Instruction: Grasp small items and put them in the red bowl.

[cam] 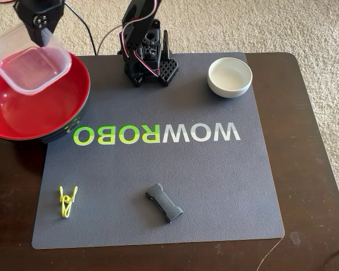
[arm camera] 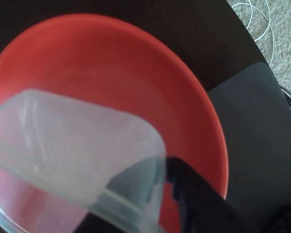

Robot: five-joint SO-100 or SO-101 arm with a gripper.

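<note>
Gripper [cam: 43, 35] pinches the clear container [cam: 31, 62] by its rim, hanging tilted directly over the red bowl [cam: 22, 121], ready to drop.

"WOWROBO", upside down in the fixed view, on the gray mat [cam: 214, 186].

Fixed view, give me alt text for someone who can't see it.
A gripper holds a clear container over a red bowl at the left edge of a grey mat. On the mat lie a white bowl, a black buckle and a yellow-green clip.
</note>
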